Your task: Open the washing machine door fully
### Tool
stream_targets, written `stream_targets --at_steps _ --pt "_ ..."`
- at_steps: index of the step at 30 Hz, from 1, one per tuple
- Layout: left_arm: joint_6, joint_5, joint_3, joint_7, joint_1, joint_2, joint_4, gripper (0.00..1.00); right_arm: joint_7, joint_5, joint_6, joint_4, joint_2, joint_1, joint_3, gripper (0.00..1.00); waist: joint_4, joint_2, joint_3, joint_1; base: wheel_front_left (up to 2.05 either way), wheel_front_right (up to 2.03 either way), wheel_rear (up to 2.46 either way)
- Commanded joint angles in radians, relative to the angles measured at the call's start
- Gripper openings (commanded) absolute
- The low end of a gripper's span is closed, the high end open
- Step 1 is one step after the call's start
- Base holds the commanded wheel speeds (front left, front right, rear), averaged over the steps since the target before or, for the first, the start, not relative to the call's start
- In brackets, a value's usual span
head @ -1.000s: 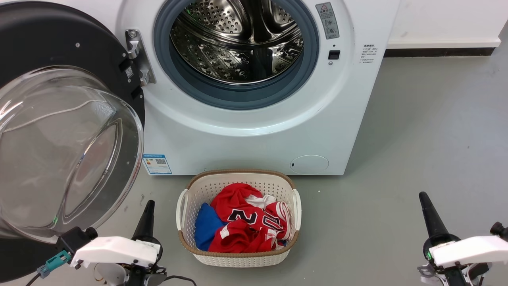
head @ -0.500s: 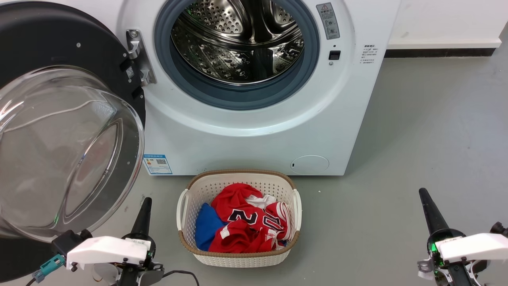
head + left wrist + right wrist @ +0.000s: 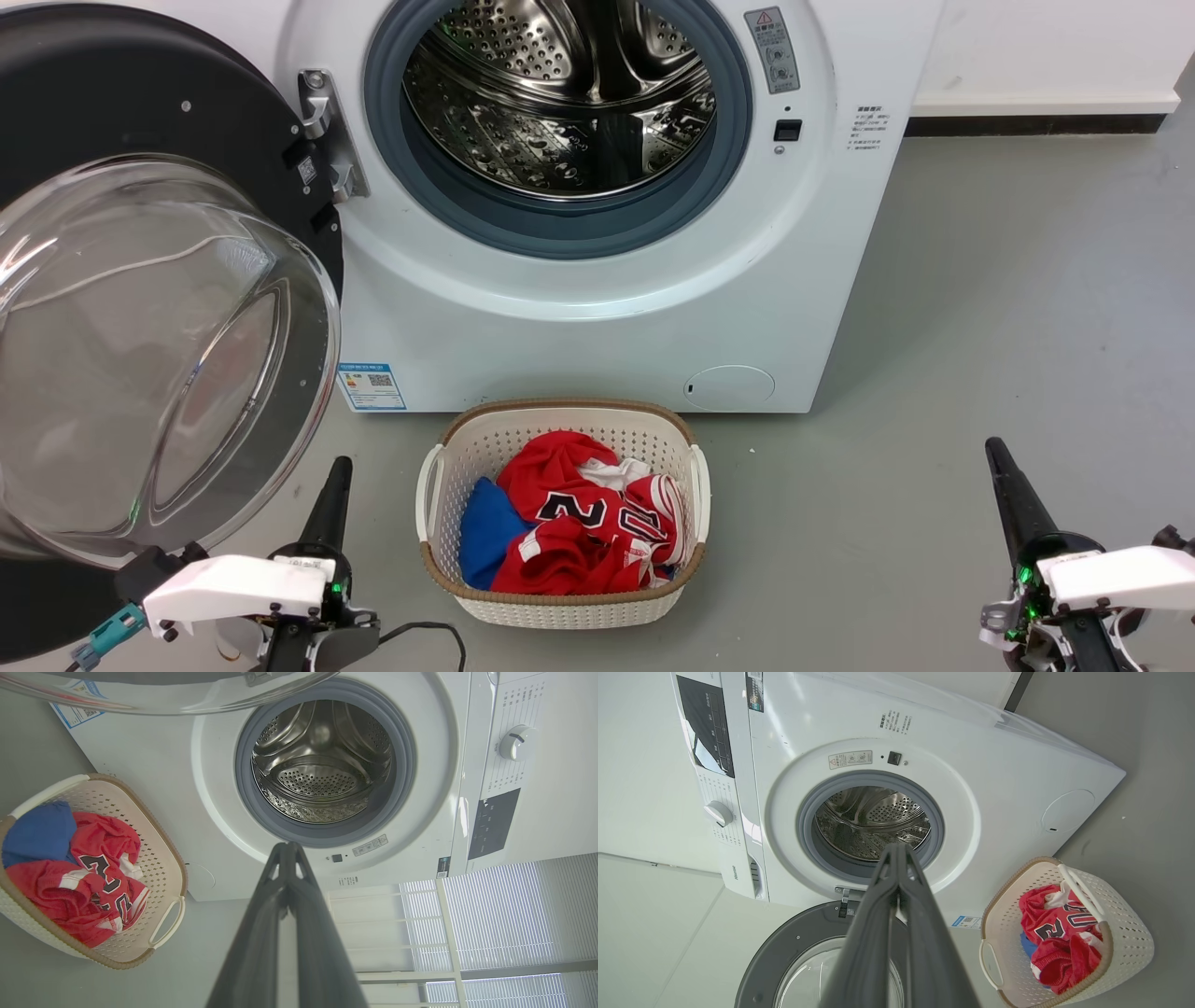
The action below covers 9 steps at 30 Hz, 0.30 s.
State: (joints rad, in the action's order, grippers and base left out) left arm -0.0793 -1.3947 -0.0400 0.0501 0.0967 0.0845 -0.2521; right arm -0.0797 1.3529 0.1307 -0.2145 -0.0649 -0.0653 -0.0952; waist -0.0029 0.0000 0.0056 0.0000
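Well, the washing machine door (image 3: 159,327) stands wide open on its hinge (image 3: 327,131), left of the drum opening (image 3: 560,103). Its glass bowl bulges out just above and beside the left gripper (image 3: 338,471), whose fingers are pressed together on nothing, near the door's lower rim. The right gripper (image 3: 995,453), likewise closed and empty, sits well apart, with the laundry basket (image 3: 560,408) between them and bare floor (image 3: 980,308) beyond.
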Motion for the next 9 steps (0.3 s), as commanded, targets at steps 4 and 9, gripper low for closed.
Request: stream_targets --at_steps 4,9 --pt "-0.014 -0.038 -0.017 0.011 0.016 -0.007 0.007 0.0 -0.008 0.048 0.0 -0.003 0.004 -0.025 -0.006 0.0 0.0 0.0 0.0 0.0 0.0 0.0 0.0" --pt "-0.021 -0.071 -0.028 0.021 0.016 -0.013 0.007 0.0 -0.012 0.088 0.0 -0.007 0.007 -0.03 -0.008 0.0 0.001 0.0 -0.001 0.0 0.0 0.0 0.0"
